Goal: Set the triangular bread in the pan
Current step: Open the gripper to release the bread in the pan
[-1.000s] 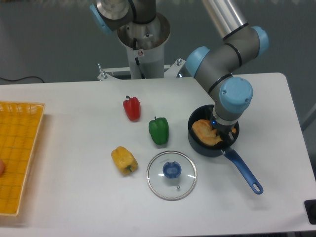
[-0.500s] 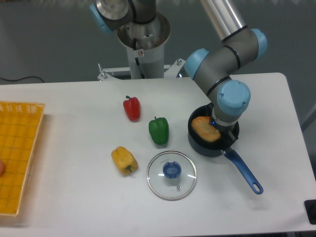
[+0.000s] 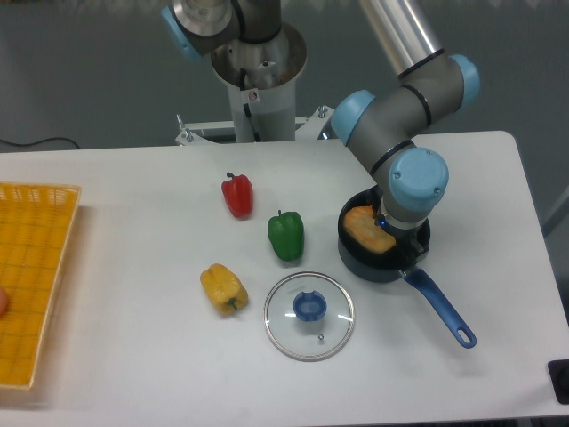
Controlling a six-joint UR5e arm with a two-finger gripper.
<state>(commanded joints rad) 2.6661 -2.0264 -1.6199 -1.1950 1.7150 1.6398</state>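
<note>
From the fixed camera, the triangular bread (image 3: 365,229) sits inside the pan (image 3: 384,262) at the right of the white desk (image 3: 133,374), its long axis running from upper left to lower right, partly hidden by the arm's wrist. The gripper (image 3: 391,233) reaches down into the pan beside the bread; its jaws are spread. The pan's blue handle (image 3: 442,308) points toward the lower right. Left of the pan lie a glass lid (image 3: 309,315) and a green pepper (image 3: 286,235).
</note>
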